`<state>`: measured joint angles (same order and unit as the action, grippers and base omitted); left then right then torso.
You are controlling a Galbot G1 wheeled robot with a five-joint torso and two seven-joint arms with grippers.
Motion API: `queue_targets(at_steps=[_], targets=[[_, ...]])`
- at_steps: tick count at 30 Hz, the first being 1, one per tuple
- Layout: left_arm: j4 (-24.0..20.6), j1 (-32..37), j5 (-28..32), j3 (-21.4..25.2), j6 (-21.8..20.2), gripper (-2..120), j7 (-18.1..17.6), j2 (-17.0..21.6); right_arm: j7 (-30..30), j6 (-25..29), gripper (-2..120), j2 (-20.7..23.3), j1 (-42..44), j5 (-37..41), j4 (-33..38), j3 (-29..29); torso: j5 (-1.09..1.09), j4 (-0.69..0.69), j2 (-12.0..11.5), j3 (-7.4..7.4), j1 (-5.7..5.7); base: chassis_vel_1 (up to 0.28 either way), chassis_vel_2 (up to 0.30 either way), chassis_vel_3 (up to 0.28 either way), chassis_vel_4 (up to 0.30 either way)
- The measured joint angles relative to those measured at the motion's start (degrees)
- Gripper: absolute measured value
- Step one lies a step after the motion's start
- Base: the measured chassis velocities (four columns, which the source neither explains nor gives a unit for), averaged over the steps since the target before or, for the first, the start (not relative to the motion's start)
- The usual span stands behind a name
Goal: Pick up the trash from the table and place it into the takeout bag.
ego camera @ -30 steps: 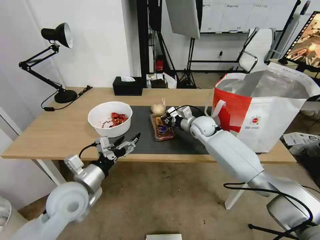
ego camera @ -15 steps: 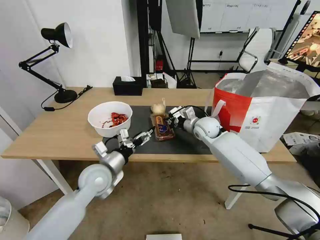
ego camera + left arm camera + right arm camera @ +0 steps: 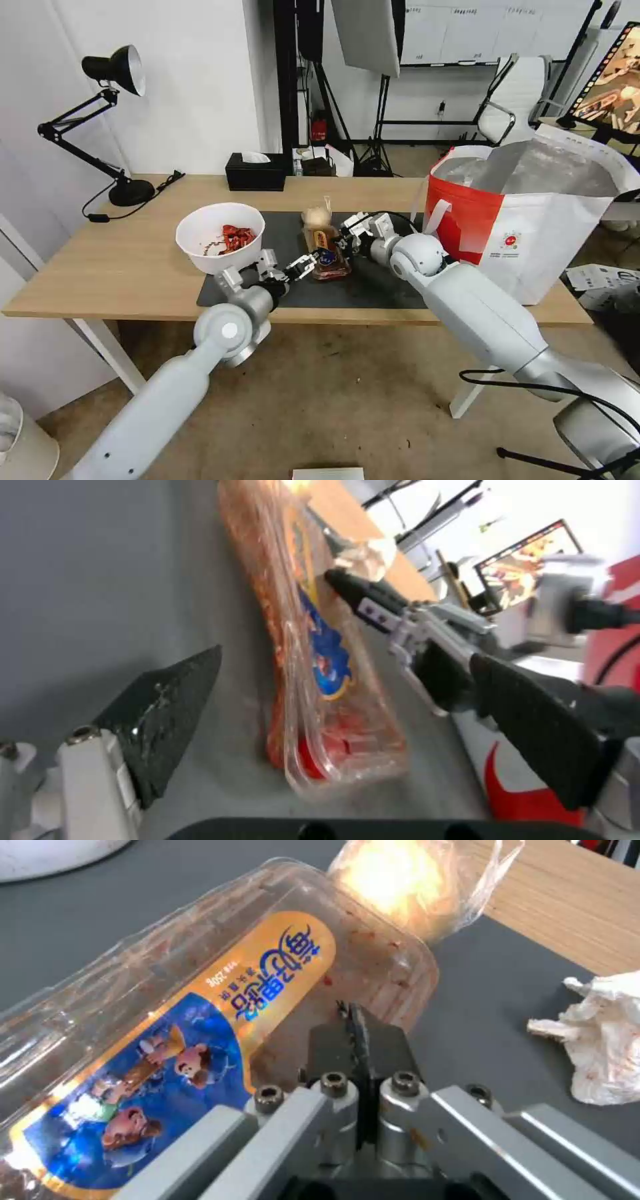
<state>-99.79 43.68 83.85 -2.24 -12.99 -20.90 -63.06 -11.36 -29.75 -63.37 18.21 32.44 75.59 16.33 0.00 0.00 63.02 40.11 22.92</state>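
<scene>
We face a plain white wall [image 3: 200,87] and worn beige floor [image 3: 347,400]; behind stand a white office chair [image 3: 517,100] and black tripod stands [image 3: 381,127] (studio gear).

— How's the light?
— Bright and even across the head view; soft shadows under the bench [image 3: 100,267].
— Any blur?
— The left wrist view is smeared, its 2 o'clock corner washed out. Glare whitens the knotted bag [image 3: 407,885] in the right wrist view.
</scene>
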Motion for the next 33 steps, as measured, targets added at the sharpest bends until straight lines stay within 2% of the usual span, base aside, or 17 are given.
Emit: queue_targets(at_steps=[8,10,12,13,15,18,19,22,25,27,29,33], targets=[[4.06,-2.80,1.12,-1.34,-0.45,100,-2.12,-1.81,0.18,-0.08,0,0.04,0.19,0.19,0.30,-0.07,0.00,0.00,0.00,0.00,0.00,0.000,0.000,0.000,0.000],[4.77,-3.59,1.95,-1.65,-0.46,93,-2.59,-2.13,0.24,-0.11,0,0.12,0.20,0.35,0.54,-0.08,0.00,0.00,0.00,0.00,0.00,0.000,0.000,0.000,0.000],[4.81,-3.64,1.99,-1.67,-0.46,91,-2.61,-2.16,0.25,-0.11,0,0.13,0.19,0.37,0.57,-0.08,0.00,0.00,0.00,0.00,0.00,0.000,0.000,0.000,0.000],[5.04,-3.97,2.38,-1.73,-0.46,84,-2.78,-2.30,0.29,-0.14,0,0.19,0.18,0.46,0.72,-0.08,0.00,0.00,0.00,0.00,0.00,0.000,0.000,0.000,0.000],[5.15,-4.09,2.52,-1.76,-0.42,80,-2.83,-2.35,0.30,-0.14,0,0.22,0.16,0.49,0.75,-0.08,0.00,0.00,0.00,0.00,0.00,0.000,0.000,0.000,0.000],[5.60,-4.38,2.69,-1.78,-0.18,66,-2.95,-2.42,0.41,-0.16,0,0.25,0.13,0.68,0.94,-0.09,0.00,0.00,0.00,0.00,0.00,0.000,0.000,0.000,0.000],[5.60,-4.38,2.69,-1.78,-0.18,66,-2.95,-2.42,0.41,-0.16,0,0.25,0.13,0.68,0.94,-0.09,0.00,0.00,0.00,0.00,0.00,0.000,0.000,0.000,0.000],[5.70,-4.42,2.71,-1.61,-0.01,51,-2.97,-2.31,0.54,-0.17,0,0.25,0.44,0.88,1.34,-0.11,0.00,0.00,0.00,0.00,0.00,0.000,0.000,0.000,0.000],[5.71,-4.43,2.71,-1.57,0.00,46,-2.97,-2.24,0.56,-0.17,0,0.23,0.54,0.90,1.46,-0.11,0.00,0.00,0.00,0.00,0.00,0.000,0.000,0.000,0.000],[5.71,-4.51,2.77,-1.43,0.06,33,-2.97,-2.14,0.62,-0.19,0,0.20,0.70,0.95,1.66,-0.13,0.00,0.00,0.00,0.00,0.00,0.000,0.000,0.000,0.000],[5.71,-4.52,2.81,-1.35,0.09,29,-2.96,-2.13,0.66,-0.19,0,0.21,0.75,1.02,1.74,-0.13,-0.01,0.00,0.00,0.00,0.00,0.000,0.000,0.000,0.000],[5.48,-4.51,2.92,-0.91,0.25,13,-2.92,-2.08,1.45,0.29,0,0.44,1.06,3.19,2.50,-0.62,-0.01,0.00,0.00,0.00,0.00,0.000,0.000,0.000,0.000]])
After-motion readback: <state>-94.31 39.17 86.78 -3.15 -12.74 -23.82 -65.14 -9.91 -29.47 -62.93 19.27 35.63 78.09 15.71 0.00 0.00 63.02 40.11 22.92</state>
